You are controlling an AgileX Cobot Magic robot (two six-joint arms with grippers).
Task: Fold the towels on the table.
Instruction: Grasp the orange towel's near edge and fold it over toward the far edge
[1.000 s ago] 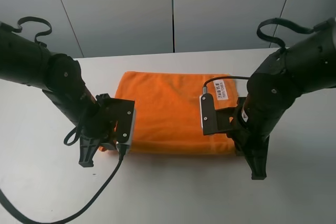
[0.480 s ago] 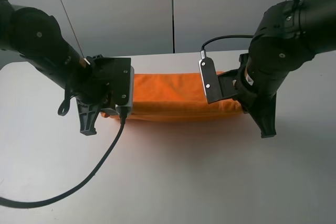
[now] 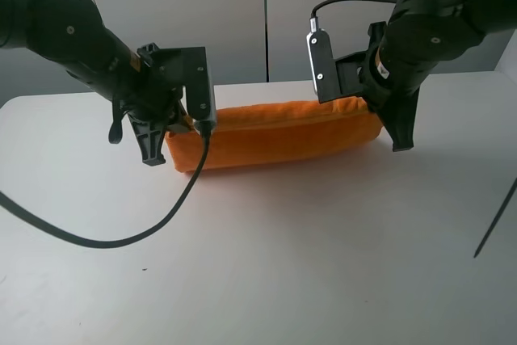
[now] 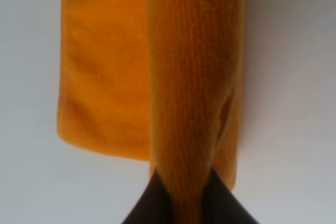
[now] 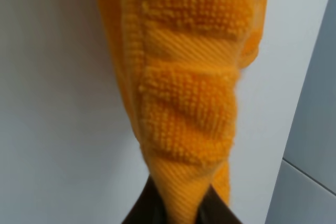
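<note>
The orange towel (image 3: 275, 133) lies as a long doubled band across the far part of the white table (image 3: 266, 264). My left gripper (image 3: 171, 145) is shut on the towel's left end. My right gripper (image 3: 386, 125) is shut on its right end. In the left wrist view the orange cloth (image 4: 184, 103) runs pinched out of the dark fingers (image 4: 152, 205). In the right wrist view bunched terry cloth (image 5: 184, 87) comes out of the closed fingers (image 5: 144, 205). The white label is hidden.
A black cable (image 3: 121, 236) loops from the left arm over the table's left side. A thin dark rod (image 3: 494, 220) slants in at the right edge. A grey panelled wall (image 3: 266, 14) stands behind the table.
Both grippers have carried the near edge of the towel up and toward the far side, so the flat square has become a narrow folded band. Both arms now sit farther back.
</note>
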